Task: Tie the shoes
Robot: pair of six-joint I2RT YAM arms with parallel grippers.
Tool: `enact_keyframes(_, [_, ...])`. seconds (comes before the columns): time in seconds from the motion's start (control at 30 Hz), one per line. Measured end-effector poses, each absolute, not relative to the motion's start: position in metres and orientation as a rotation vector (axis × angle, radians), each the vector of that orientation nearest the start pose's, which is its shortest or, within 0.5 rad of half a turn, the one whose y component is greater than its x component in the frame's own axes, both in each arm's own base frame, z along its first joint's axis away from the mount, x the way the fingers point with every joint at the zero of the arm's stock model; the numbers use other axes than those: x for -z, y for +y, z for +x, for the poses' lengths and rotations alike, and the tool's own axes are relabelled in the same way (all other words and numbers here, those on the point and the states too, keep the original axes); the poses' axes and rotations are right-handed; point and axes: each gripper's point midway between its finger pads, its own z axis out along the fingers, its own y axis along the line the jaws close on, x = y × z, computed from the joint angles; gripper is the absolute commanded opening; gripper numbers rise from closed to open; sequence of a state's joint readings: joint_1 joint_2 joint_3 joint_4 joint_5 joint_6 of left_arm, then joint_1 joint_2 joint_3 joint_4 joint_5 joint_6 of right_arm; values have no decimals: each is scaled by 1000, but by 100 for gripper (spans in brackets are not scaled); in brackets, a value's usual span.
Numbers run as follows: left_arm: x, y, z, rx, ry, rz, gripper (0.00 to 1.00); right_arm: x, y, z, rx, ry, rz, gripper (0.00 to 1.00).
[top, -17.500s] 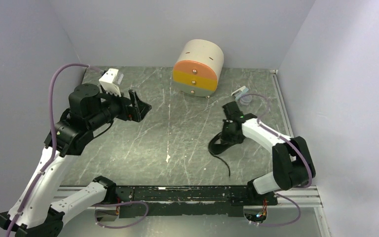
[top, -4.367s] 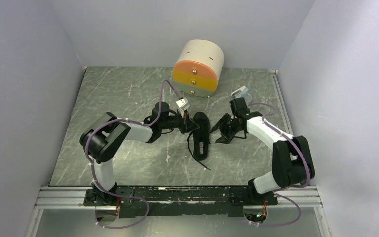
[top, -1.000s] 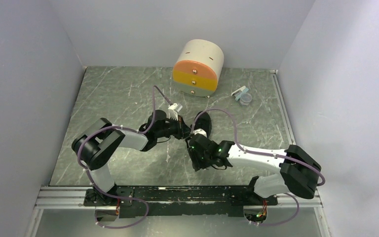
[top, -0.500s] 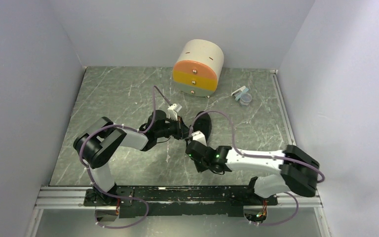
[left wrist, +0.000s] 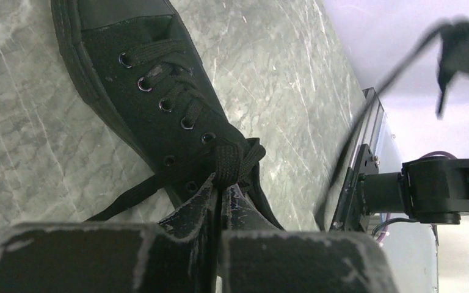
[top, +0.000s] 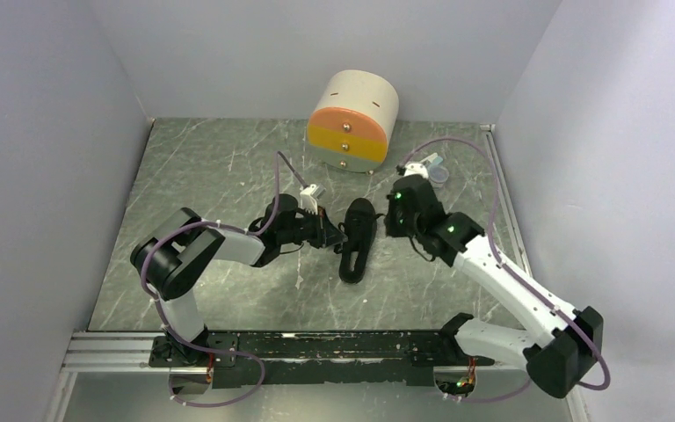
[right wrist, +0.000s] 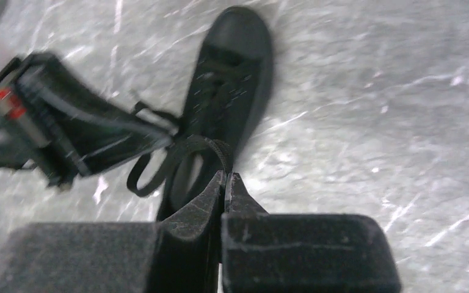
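1. Shoe (top: 356, 242), small, all-black, low-cut, lace-up: sits sole-down near the middle of the grey-green marbled table top (top: 220, 176). Its long axis runs roughly far-to-near.
2. Left side: the left gripper (left wrist: 221, 186) reaches in from the left and meets the shoe's left flank about mid-length. Its fingers are pressed together, pinching the thin black laces (left wrist: 231, 160) where they bunch at the top of the lacing, next to the shoe's opening. In the left wrist view the toe cap lies at the end away from the fingers.
3. Loose end: one lace tail runs from the pinch out over the table top, toward the lower left of that view.
4. Right side: the right gripper (right wrist: 225, 178) comes in from the right, beside the shoe's far end in the top view. Its fingers are closed tip to tip on a loop of the laces that arcs from the shoe's opening to the fingertips. The right wrist view is blurred.
5. Round cream drawer box (top: 352, 123) with orange, yellow and pale green fronts: at the far edge, well apart from the shoe.
6. Small clear round container (top: 439, 175): on the table top just beyond the right wrist.
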State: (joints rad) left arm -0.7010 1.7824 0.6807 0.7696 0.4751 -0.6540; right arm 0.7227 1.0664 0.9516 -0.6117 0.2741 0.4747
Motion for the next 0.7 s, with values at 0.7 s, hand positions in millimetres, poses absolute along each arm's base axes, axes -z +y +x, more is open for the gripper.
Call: enact_keyframes(0.7, [-113,-366,259,1403,2005,530,5,-140,202,327,-765,2377,-195,0])
